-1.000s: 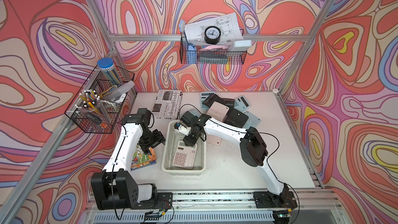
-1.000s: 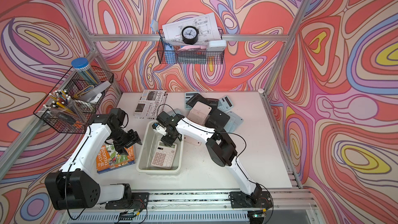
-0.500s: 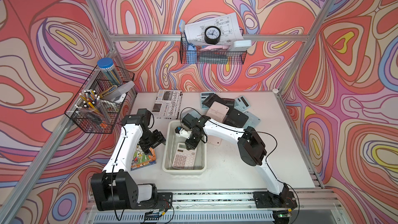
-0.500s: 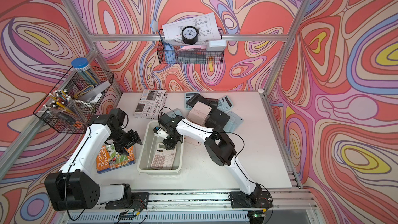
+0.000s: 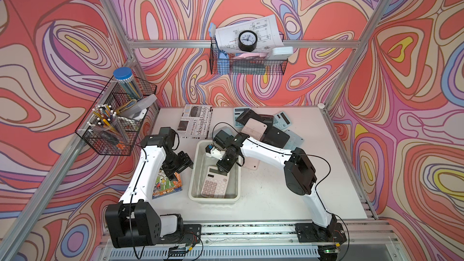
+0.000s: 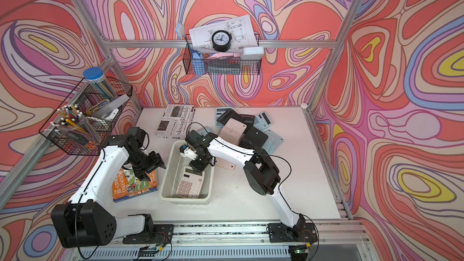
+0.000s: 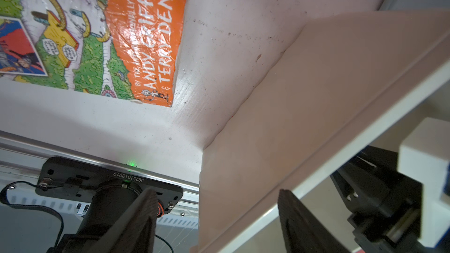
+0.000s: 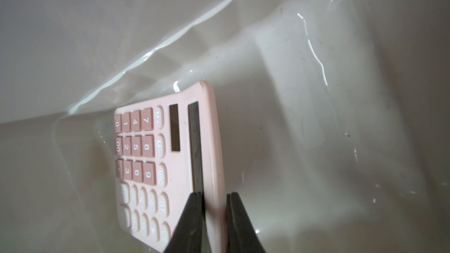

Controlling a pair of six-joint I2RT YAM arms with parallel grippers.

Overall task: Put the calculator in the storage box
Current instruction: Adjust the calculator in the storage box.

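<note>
The right claw (image 8: 215,194) pinches the top edge of the calculator (image 8: 155,161), which lies keys-up in the box (image 8: 316,93) just beneath it, while the left claw (image 7: 216,191) gapes empty beside the box wall; a lift without release would likely drag the calculator out.

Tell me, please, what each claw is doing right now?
Left claw: open, holding nothing.
Right claw: closed on the calculator in the storage box.

Table (image 5: 263,197): white, scuffed, level.
Storage box (image 5: 213,198): right below the right gripper (image 5: 224,169), just beside the left gripper (image 5: 175,173).
Book (image 5: 168,187): under the left gripper.
Newspaper (image 5: 195,124): beyond both grippers.
Calculator pile (image 5: 266,129): beyond the right gripper, by the back wall.
</note>
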